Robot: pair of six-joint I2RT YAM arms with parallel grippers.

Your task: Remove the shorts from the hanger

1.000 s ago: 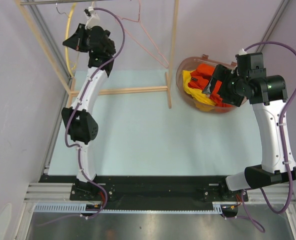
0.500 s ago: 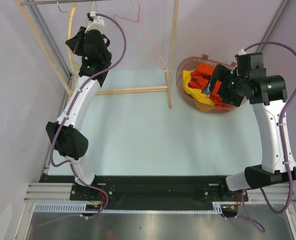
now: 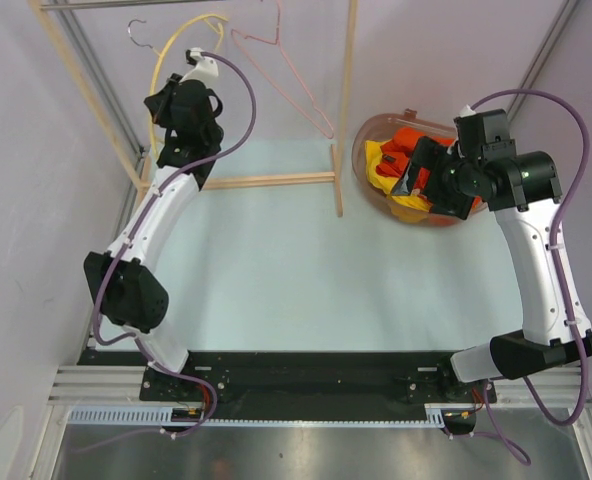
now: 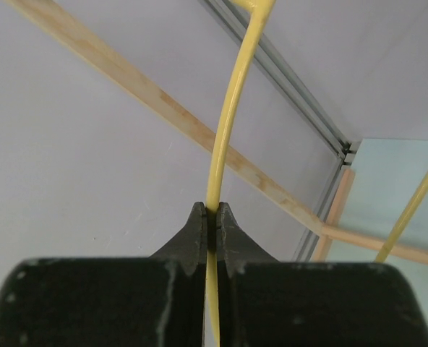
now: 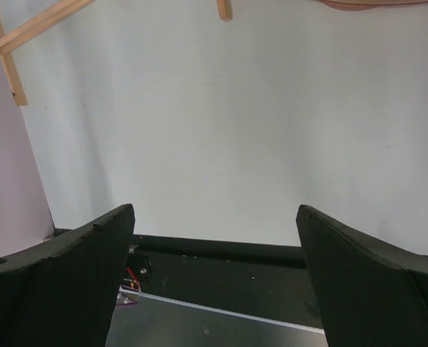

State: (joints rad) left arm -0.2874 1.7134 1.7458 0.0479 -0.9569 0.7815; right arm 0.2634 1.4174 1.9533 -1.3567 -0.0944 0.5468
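Note:
The yellow shorts (image 3: 381, 172) and the orange-red shorts (image 3: 408, 143) lie bunched in a round brown basket (image 3: 364, 135) at the right. My right gripper (image 3: 414, 178) hovers over them, open and empty; in the right wrist view (image 5: 214, 224) its jaws stand wide apart over bare table. My left gripper (image 3: 160, 105) is at the rack's far left, shut on the wire of a bare yellow hanger (image 3: 181, 35). The left wrist view shows the jaws (image 4: 212, 211) pinching the yellow hanger (image 4: 225, 130).
A wooden rack (image 3: 266, 181) stands at the back left, with an upright post (image 3: 347, 100) near the basket. A bare pink hanger (image 3: 294, 85) hangs from it. A grey wall frame (image 3: 101, 90) runs behind the left arm.
My left gripper has shifted a little right and turned the yellow hanger, so its arc now sweeps up and right. My right gripper has moved a little left over the basket.

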